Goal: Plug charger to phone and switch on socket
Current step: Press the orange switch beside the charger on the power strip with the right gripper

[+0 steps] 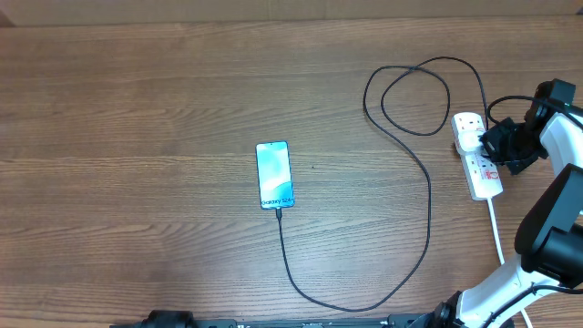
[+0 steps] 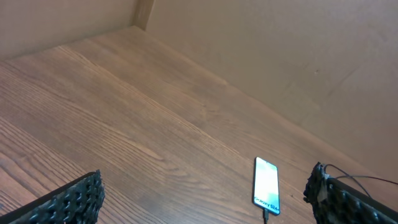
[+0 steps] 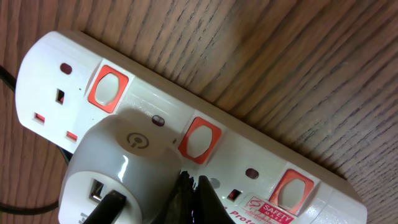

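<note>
The phone (image 1: 273,175) lies flat mid-table with its screen lit, and the charger's thin black cable (image 1: 428,210) is plugged into its near end. That cable loops round to a white adapter (image 3: 118,165) seated in the socket (image 1: 483,178), a white power strip. My right gripper (image 3: 193,183) is shut with nothing in it. Its tips rest on the strip (image 3: 143,99) beside the adapter, just below the middle orange-red switch (image 3: 200,138). My left gripper (image 2: 205,208) hangs open above the table, far short of the phone (image 2: 266,185).
Two more orange-red switches (image 3: 107,88) (image 3: 295,190) sit along the strip. The strip's thick white cord (image 1: 496,228) runs toward the right arm's base. The cable's loops (image 1: 410,91) lie left of the strip. Bare wooden tabletop surrounds the phone.
</note>
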{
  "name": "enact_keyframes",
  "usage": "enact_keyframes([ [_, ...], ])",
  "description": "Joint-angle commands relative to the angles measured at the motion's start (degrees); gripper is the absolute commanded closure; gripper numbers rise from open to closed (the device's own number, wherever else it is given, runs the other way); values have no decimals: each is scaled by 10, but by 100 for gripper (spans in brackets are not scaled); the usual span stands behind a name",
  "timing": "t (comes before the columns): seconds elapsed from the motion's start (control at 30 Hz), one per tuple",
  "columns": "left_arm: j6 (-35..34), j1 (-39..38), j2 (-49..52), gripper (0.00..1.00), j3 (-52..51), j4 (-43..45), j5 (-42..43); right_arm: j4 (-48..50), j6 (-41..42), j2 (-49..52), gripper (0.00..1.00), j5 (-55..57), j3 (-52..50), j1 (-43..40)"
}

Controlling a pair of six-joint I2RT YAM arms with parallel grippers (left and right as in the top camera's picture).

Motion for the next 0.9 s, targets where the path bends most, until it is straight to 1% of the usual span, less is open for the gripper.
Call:
enact_keyframes([
  [0.0, -12, 3, -3, 0, 0, -1, -8, 15, -5, -2, 96, -3, 24, 3],
  [0.37, -12, 3, -3, 0, 0, -2, -8, 29, -5, 30, 96, -7, 24, 3],
  [0.87, -12, 3, -3, 0, 0, -4, -8, 40, -17, 32, 96, -47, 24, 3],
])
